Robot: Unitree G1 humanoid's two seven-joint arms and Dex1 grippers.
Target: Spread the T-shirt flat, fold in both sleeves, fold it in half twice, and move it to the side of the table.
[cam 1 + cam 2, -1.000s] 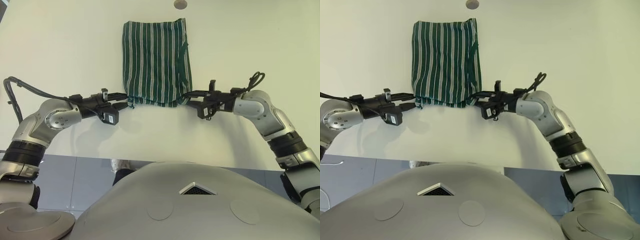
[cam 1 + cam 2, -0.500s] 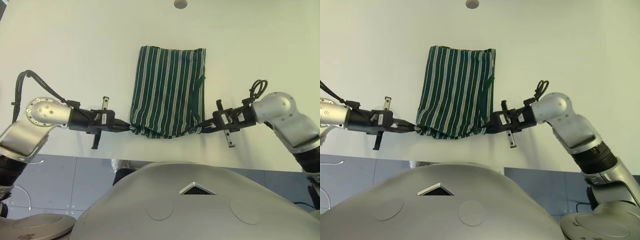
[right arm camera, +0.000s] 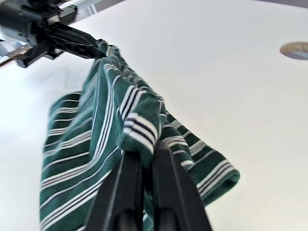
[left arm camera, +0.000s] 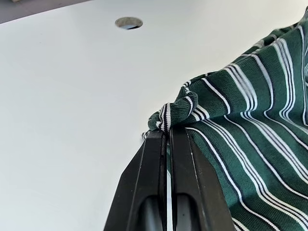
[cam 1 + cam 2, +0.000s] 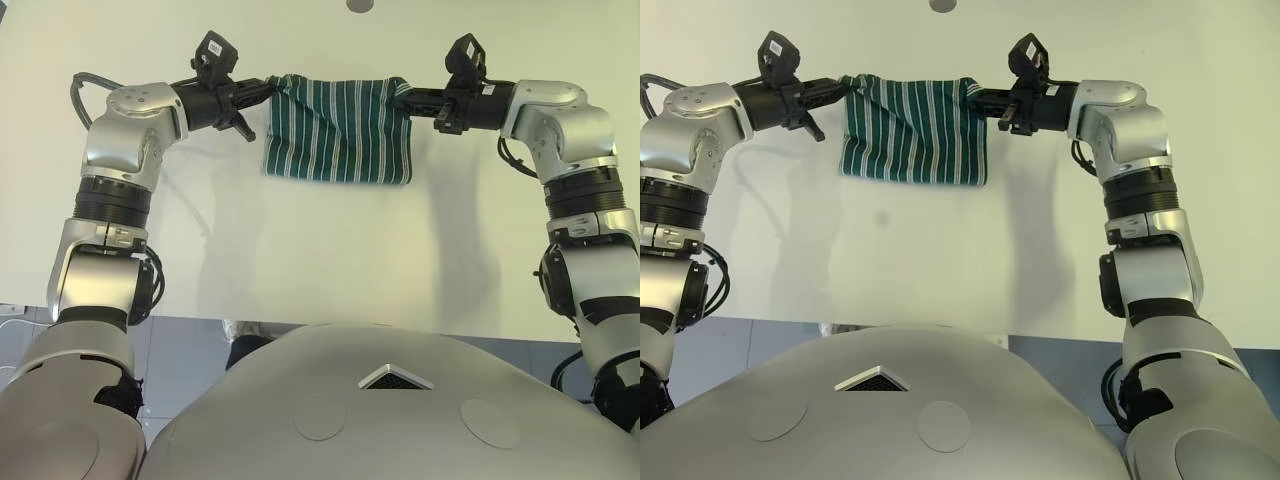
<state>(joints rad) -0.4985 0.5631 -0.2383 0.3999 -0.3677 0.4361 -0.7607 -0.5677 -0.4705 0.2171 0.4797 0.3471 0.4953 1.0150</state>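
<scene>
- The head views show the T-shirt [image 5: 338, 130], dark green with thin white stripes and folded into a compact rectangle. It is lifted by its two upper corners and stretched between the arms over the far part of the white table [image 5: 320, 260].
- The left gripper [image 5: 262, 92] pinches the shirt's left upper corner and the right gripper [image 5: 410, 95] pinches the right upper corner. Both are at about the same height, with the top edge running nearly straight between them.
- From the head, the cloth hangs down from that edge with its lower hem level. Whether the hem touches the tabletop cannot be told.
- The left wrist view gives the close detail: two black fingers [image 4: 154, 168] pressed narrow together, with a bunched knot of ribbed, striped fabric squeezed at their tips.
- The right wrist view shows its own fingers [image 3: 166, 187] clamped tight on a folded edge of the shirt. Along the sagging cloth it also takes in the other gripper farther off, holding the opposite corner.
- A small round grommet [image 4: 128, 22] is set in the table surface beyond the shirt, well apart from it.
</scene>
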